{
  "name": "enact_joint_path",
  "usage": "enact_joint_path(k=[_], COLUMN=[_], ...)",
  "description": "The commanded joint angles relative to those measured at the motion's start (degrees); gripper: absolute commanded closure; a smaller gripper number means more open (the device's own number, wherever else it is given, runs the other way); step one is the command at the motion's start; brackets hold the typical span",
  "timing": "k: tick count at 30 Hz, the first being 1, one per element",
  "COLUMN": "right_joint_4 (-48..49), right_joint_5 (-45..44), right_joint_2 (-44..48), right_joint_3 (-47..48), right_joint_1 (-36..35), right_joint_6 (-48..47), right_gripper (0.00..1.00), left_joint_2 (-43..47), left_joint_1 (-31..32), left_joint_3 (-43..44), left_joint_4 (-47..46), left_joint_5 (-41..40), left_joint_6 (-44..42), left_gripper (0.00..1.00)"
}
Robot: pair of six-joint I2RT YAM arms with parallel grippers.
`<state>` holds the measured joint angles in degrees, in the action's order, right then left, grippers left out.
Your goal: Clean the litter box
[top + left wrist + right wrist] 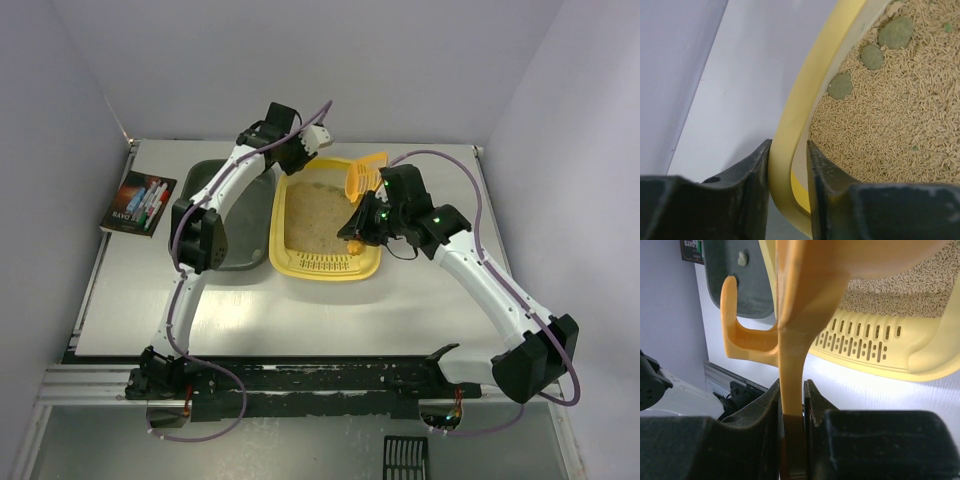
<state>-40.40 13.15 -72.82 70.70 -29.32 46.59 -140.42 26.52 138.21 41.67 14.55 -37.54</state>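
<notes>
flanking litter box (325, 266) — grey tray (250, 232), scoop (363, 178)

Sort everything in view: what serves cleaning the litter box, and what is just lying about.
For the job: litter box, its rim in the left tool; scoop in the right tool; green clumps in the box; dark tray, probably for waste.
Lying about: marker pack; black slotted grate.

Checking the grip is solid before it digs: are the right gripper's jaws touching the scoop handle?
Touching. The right wrist view shows the right gripper with jaws pressed against both sides of the scoop handle.
</notes>
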Motion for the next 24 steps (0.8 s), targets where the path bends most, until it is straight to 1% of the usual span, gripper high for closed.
enact_joint_path(k=[1,4,7,8,9,14,16,22,24], right_joint_4=[2.09,2.31,2.30,2.29,2.40,3.14,3.35,3.22,3.19], right_joint_5=[0.35,0.42,0.41,0.25,0.17,0.30,0.55,0.03,-0.32], right_joint_2=[0.38,0.72,0.76,0.87,0.96,1.50,1.46,1.77,2.34], right_joint_3=[-0.44,-0.60,-0.62,-0.68,-0.73,-1.11,-1.05,-0.38,-0.19], right_joint_1=[0.43,0.59,0.75,0.74,0.74,0.76,0.74,2.92,3.32], right_joint_6=[-0.44,-0.69,-1.20,-1.37,-1.59,-2.46,-3.01,-4.58,-5.10], right_gripper=[1.00,1.00,1.00,1.00,1.00,1.00,1.00,1.00,1.00], left_joint_2=[1.59,2.45,2.81,2.85,3.10,6.12,6.91,9.61,10.85], left_joint_1=[1.23,1.45,1.91,2.01,2.28,4.54,5.29,5.88,6.17], left_joint_3=[-0.10,-1.22,-1.47,-1.57,-1.89,-7.41,-8.34,-8.08,-8.57], left_joint_4=[2.66,3.57,5.76,6.70,7.38,7.72,8.53,11.87,11.42], left_joint_5=[-0.50,-1.57,-3.76,-4.46,-5.54,-14.79,-17.99,-17.35,-19.00], left_joint_6=[-0.08,0.54,2.35,3.14,4.34,12.30,16.28,26.53,30.91], left_gripper=[0.69,0.74,0.86,0.91,0.93,0.93,0.93,0.93,0.93])
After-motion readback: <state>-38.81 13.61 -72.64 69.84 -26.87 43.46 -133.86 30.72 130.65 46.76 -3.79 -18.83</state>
